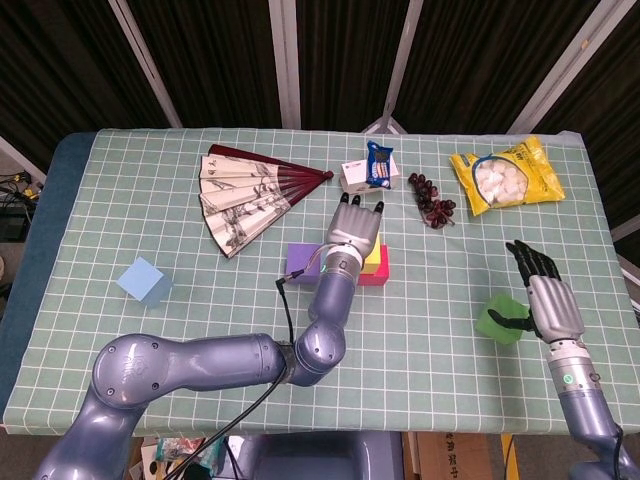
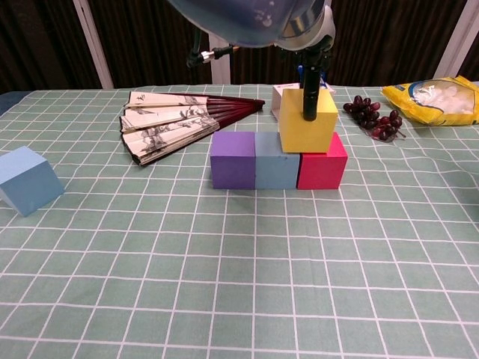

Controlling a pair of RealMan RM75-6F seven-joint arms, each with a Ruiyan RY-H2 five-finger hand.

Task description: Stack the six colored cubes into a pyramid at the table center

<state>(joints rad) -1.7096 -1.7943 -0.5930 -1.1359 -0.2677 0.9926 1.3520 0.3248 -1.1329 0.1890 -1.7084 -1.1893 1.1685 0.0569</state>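
Observation:
A purple cube (image 2: 233, 159), a grey-blue cube (image 2: 276, 160) and a pink cube (image 2: 323, 163) form a row at the table's middle. A yellow cube (image 2: 306, 120) rests on the grey-blue and pink ones. My left hand (image 1: 355, 235) covers the yellow cube (image 1: 376, 258) from above; one of its fingers (image 2: 309, 93) lies down the cube's front face, so it grips the cube. A light blue cube (image 1: 143, 281) sits alone at the left. By the right edge lies a green cube (image 1: 500, 318); my right hand (image 1: 545, 300) is beside it, fingers spread, thumb at the cube.
A folding fan (image 1: 250, 195) lies behind the row on the left. A small snack box (image 1: 368, 168), a bunch of grapes (image 1: 432, 200) and a yellow snack bag (image 1: 505, 177) line the far side. The left forearm (image 1: 325, 320) stretches over the table's front middle.

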